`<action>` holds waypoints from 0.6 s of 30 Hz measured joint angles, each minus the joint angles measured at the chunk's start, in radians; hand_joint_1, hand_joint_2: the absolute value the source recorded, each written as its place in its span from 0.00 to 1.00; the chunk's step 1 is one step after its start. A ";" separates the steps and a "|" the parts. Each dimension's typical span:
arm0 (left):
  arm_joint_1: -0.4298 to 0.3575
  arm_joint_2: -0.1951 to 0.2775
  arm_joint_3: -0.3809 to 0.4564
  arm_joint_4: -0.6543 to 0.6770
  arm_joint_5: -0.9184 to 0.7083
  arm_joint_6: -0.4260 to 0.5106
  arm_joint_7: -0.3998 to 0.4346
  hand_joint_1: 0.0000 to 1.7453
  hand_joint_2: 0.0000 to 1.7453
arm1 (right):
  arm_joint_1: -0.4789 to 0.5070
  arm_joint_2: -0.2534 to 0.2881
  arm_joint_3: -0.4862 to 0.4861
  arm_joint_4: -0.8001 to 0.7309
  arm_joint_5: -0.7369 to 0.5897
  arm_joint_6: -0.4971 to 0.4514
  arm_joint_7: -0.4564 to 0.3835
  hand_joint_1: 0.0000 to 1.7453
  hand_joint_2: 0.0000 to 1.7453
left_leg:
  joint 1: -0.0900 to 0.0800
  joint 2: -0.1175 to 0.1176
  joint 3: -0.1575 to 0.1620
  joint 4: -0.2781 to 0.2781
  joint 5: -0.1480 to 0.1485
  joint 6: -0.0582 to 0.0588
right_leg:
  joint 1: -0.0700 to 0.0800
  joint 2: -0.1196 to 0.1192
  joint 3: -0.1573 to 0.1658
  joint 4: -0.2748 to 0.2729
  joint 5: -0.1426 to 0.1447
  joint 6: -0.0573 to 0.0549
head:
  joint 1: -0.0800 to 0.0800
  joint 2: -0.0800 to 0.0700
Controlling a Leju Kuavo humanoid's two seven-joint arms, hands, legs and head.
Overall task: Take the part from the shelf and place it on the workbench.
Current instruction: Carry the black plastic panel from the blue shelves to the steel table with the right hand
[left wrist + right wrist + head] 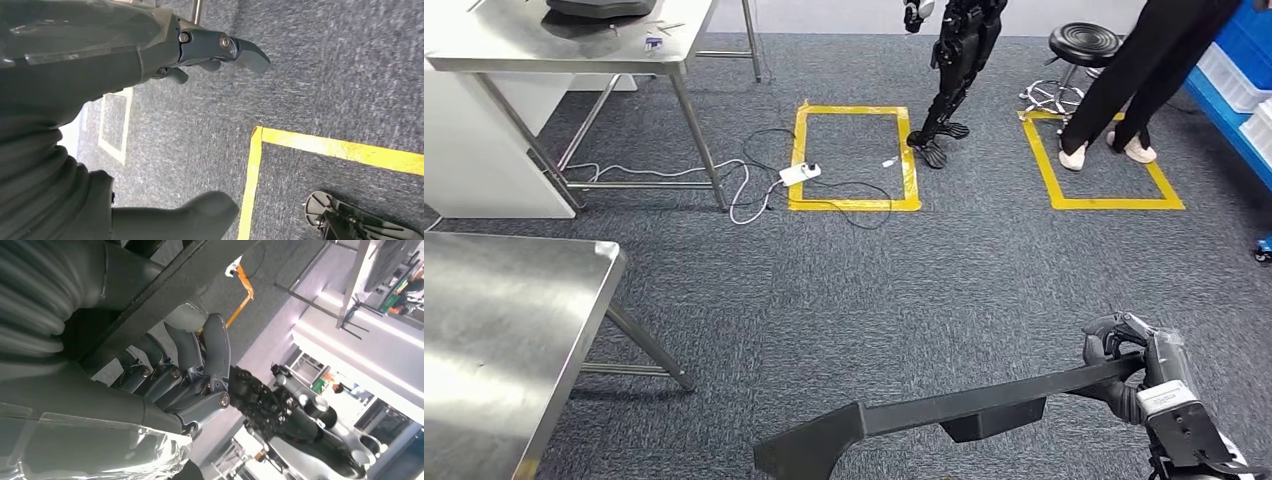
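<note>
1. Part [944,412]: head view, long black bar gripped at 1 end by right hand [1129,368], fingers wrapped round it; far end cantilevers toward workbench [494,330], likely for set-down.
2. Left wrist view: left hand [200,55] over carpet, fingers apart, holding nothing.
3. Right wrist view: fingers [200,355] curled under part [165,295], carrying its weight.

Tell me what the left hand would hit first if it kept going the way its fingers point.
Probably just the grey carpet: the left hand, holding nothing, points its fingers along bare floor. Depth is unclear.
</note>
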 joint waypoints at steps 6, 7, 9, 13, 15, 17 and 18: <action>0.001 0.003 0.000 0.000 -0.002 -0.003 0.006 0.00 1.00 | 0.004 0.003 -0.011 0.000 -0.002 0.006 0.001 1.00 1.00 | -0.002 -0.034 -0.003 0.015 -0.009 -0.023 | -0.010 0.021 0.141 -0.281 0.113 0.018 | 0.001 0.000; 0.002 0.004 0.000 0.000 -0.002 -0.004 0.006 0.00 1.00 | 0.002 0.004 -0.011 0.000 -0.002 0.008 0.001 1.00 1.00 | -0.003 -0.036 -0.005 0.016 -0.009 -0.027 | -0.007 0.018 0.142 -0.281 0.115 0.009 | 0.000 0.000; 0.003 0.004 0.000 0.000 -0.002 -0.004 0.008 0.00 1.00 | -0.005 0.004 -0.010 0.000 -0.002 0.009 0.001 1.00 1.00 | 0.002 -0.030 -0.011 0.026 -0.017 -0.034 | -0.009 0.012 0.142 -0.283 0.119 -0.005 | 0.000 0.000; 0.003 0.004 0.000 0.000 -0.002 -0.006 0.008 0.00 1.00 | -0.016 0.000 -0.010 0.004 -0.003 0.011 0.001 1.00 1.00 | 0.005 0.006 -0.106 0.230 -0.128 -0.046 | -0.005 -0.006 0.142 -0.285 0.119 -0.029 | -0.007 0.000; 0.004 0.004 0.000 0.000 -0.002 -0.009 0.009 0.00 1.00 | -0.016 -0.001 -0.010 0.008 -0.005 0.015 0.001 1.00 1.00 | 0.005 0.008 -0.150 0.311 -0.148 -0.045 | 0.001 -0.018 0.141 -0.284 0.118 -0.033 | -0.007 0.000; 0.005 0.004 0.000 0.000 -0.003 -0.011 0.009 0.00 1.00 | -0.016 -0.002 -0.010 0.012 -0.009 0.019 0.000 1.00 1.00 | 0.004 0.012 -0.119 0.245 -0.098 -0.037 | 0.004 -0.028 0.143 -0.284 0.117 -0.034 | -0.007 0.000; 0.005 0.004 0.000 0.000 -0.004 -0.011 0.009 0.00 1.00 | -0.016 -0.002 -0.010 0.013 -0.011 0.020 -0.001 1.00 1.00 | 0.002 0.022 -0.081 0.171 -0.063 -0.030 | 0.006 -0.032 0.145 -0.284 0.116 -0.035 | -0.007 0.000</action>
